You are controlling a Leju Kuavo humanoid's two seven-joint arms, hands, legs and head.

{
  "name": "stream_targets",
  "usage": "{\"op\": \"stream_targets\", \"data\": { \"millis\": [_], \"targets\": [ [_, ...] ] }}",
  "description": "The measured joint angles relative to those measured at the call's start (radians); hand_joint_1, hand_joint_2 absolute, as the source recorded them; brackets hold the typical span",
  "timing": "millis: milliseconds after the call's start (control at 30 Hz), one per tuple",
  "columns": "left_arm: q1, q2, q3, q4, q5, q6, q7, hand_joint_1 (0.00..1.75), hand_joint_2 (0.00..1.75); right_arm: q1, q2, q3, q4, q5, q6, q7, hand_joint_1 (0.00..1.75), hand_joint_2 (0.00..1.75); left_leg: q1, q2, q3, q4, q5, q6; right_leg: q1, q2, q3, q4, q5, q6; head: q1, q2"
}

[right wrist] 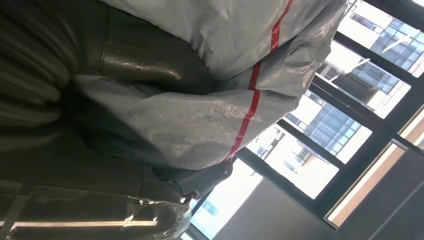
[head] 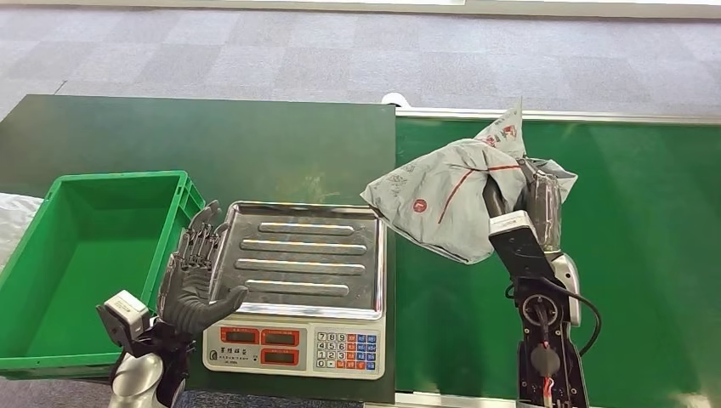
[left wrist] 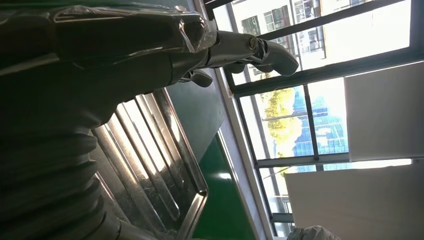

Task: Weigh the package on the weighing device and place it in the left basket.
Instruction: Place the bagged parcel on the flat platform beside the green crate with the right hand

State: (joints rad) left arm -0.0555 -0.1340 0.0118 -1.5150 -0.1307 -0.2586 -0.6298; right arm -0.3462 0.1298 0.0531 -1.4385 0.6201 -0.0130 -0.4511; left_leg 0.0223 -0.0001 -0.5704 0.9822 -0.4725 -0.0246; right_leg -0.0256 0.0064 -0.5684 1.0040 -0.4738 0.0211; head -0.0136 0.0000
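Observation:
My right hand (head: pixel 520 197) grips a grey plastic package (head: pixel 446 200) with a red stripe and lifts it above the green belt, just right of the scale. Up close, the package (right wrist: pixel 215 115) bulges over the fingers (right wrist: pixel 200 180). The scale (head: pixel 298 289) has a ribbed steel pan (head: pixel 293 259) and a red-digit display, and nothing lies on the pan. At the pan's left edge my left hand (head: pixel 194 276) stands open with its fingers spread; the pan (left wrist: pixel 150 170) runs beside that hand (left wrist: pixel 240 47). A green basket (head: pixel 85 255) sits left of the scale.
The scale stands on a dark green board (head: pixel 212 144); the green conveyor belt (head: pixel 638 255) with a metal rim lies to the right. Grey carpet floor (head: pixel 340 51) stretches beyond. Something white (head: pixel 17 217) lies left of the basket.

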Motion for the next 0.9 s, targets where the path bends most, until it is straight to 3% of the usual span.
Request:
{"op": "stream_targets", "data": {
  "millis": [267,467,667,900],
  "targets": [
    [-0.004,0.004,-0.009,0.015,0.021,0.001,-0.011,0.00,1.75,-0.138,-0.005,0.150,0.028,0.092,0.016,0.020,1.75,1.75,0.000,0.000,0.000,0.000,0.000,0.000,0.000,0.000,0.000,0.000,0.000,0.000,0.000,0.000],
    [-0.009,0.009,-0.011,0.031,0.039,0.003,-0.020,0.00,1.75,-0.284,0.003,0.419,0.186,0.135,0.085,0.020,1.75,1.75,0.000,0.000,0.000,0.000,0.000,0.000,0.001,0.001,0.000,0.001,0.000,0.000,0.000,0.000],
    [-0.012,0.015,-0.011,0.038,0.043,0.004,-0.021,0.00,1.75,-0.359,0.028,0.693,0.370,0.094,0.111,-0.006,1.75,1.75,0.001,0.000,-0.001,0.000,0.000,0.000,0.001,0.000,0.000,0.001,0.000,0.000,0.000,0.000],
    [-0.003,0.023,-0.012,0.041,0.043,-0.002,-0.021,0.00,1.75,-0.408,0.036,0.868,0.527,0.041,0.140,-0.040,1.75,1.75,0.000,0.000,-0.001,0.000,0.000,0.000,0.000,0.000,0.000,0.000,0.000,0.000,0.000,0.000]
  ]
}}
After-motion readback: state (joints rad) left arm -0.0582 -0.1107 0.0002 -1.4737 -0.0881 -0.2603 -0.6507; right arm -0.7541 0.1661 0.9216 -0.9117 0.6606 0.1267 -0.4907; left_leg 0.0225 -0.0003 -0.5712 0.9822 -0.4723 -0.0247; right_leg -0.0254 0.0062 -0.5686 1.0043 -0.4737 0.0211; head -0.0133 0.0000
